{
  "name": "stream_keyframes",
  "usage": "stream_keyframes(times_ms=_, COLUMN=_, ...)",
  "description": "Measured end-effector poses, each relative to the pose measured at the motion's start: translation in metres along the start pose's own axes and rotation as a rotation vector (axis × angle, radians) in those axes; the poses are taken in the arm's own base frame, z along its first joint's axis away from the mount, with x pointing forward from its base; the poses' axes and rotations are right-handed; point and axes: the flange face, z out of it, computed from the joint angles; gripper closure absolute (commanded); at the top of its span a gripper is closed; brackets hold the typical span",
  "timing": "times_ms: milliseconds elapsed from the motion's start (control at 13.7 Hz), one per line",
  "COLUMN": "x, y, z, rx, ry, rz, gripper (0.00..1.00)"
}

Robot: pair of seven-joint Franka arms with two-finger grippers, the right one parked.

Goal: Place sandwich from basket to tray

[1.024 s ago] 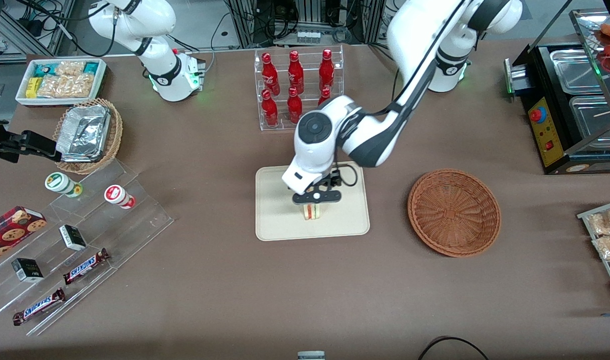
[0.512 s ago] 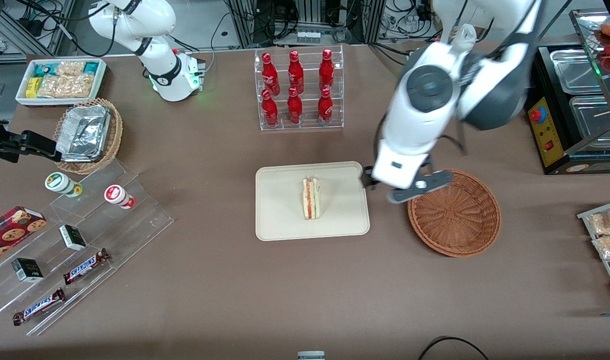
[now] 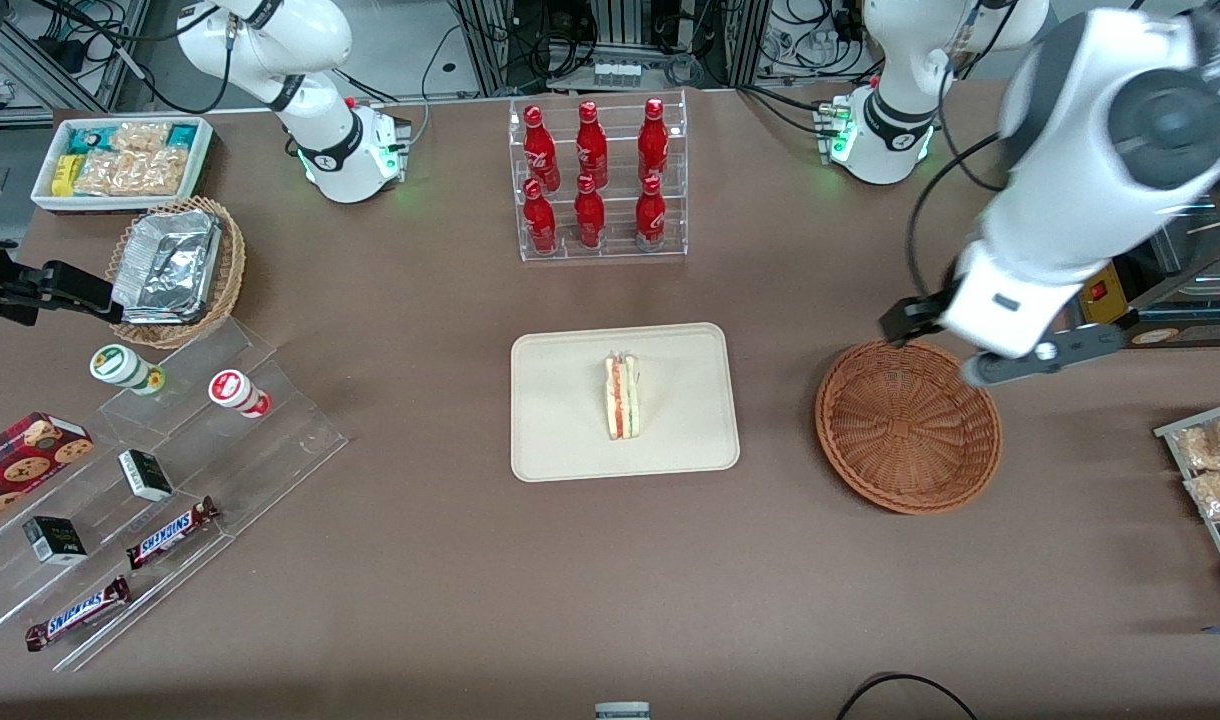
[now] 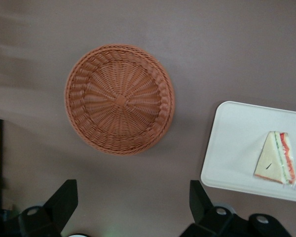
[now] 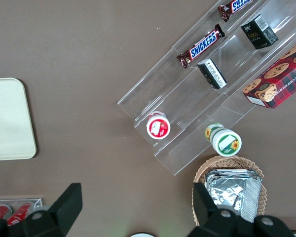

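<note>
The sandwich (image 3: 622, 397), a pale wedge with red and green filling, lies on the cream tray (image 3: 570, 430) in the middle of the table. The reddish-brown wicker basket (image 3: 908, 425) stands beside the tray toward the working arm's end and holds nothing. My gripper (image 3: 955, 345) is open and empty, raised high over the basket's rim that is farther from the front camera. The wrist view shows the basket (image 4: 119, 98), the tray (image 4: 232, 148) and the sandwich (image 4: 276, 158), with the gripper (image 4: 132, 200) holding nothing and its fingers (image 4: 64, 197) wide apart.
A clear rack of red bottles (image 3: 598, 180) stands farther from the camera than the tray. A food warmer (image 3: 1150, 200) and snack packets (image 3: 1215, 470) sit at the working arm's end. A clear snack shelf (image 3: 150, 470) and a tan foil-tray basket (image 3: 230, 274) sit at the parked arm's end.
My gripper rose from over the sandwich on the tray and swung toward the working arm's end to above the basket. The sandwich stays on the tray.
</note>
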Motion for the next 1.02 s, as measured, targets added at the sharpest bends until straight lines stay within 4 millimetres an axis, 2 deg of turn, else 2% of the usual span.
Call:
stream_keyframes(times_ms=146, x=-0.001, y=-0.032, z=-0.010, rx=-0.002, ry=-0.006, rz=0.030, gripper=0.00)
stream_keyframes(times_ms=293, x=-0.005, y=-0.048, z=-0.014, rx=-0.007, ry=-0.008, rz=0.060, gripper=0.00)
stream_keyframes(times_ms=512, x=-0.021, y=-0.069, z=-0.020, rx=-0.024, ry=-0.013, rz=0.110, gripper=0.00)
stream_keyframes(times_ms=732, x=-0.033, y=-0.080, z=-0.024, rx=-0.022, ry=-0.007, rz=0.137, gripper=0.00)
stream_keyframes(times_ms=1024, x=-0.028, y=-0.095, z=-0.027, rx=-0.030, ry=0.003, rz=0.146, gripper=0.00)
